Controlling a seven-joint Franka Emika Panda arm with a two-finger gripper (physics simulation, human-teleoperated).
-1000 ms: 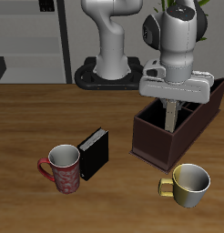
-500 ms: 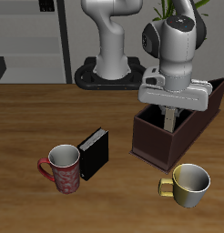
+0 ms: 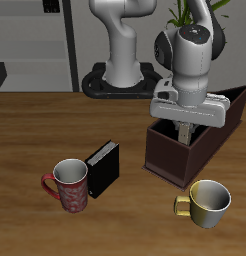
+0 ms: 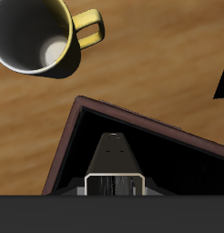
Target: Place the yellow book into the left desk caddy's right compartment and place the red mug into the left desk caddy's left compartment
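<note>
While the arm hangs over the table, its claw (image 3: 182, 133) reaches down over the low-walled end of the left desk caddy (image 3: 173, 160), the wide right compartment (image 4: 146, 150). In the wrist view a thin grey-tan slab, the yellow book (image 4: 113, 155), shows between the claw's fingers and points down into that dark section; the fingers look closed on its sides, though the contact itself sits at the edge of the view and is hard to make out. In the exterior view a slim grey-tan piece hangs below the claw, its lower end at the level of the caddy's rim.

The caddy's taller sloped end, with the left compartment (image 3: 231, 103), lies beyond the claw toward the back of the table.

The red mug (image 3: 71, 184) stands upright on the wood, well apart from the claw and nearer the table's front edge, its handle turned away from the caddy. Between it and the claw, a black book (image 3: 103, 166) stands on edge, just beside the mug. A pale yellow mug (image 3: 208, 202) sits upright just in front of the caddy, below the claw and nearer the front edge.
</note>
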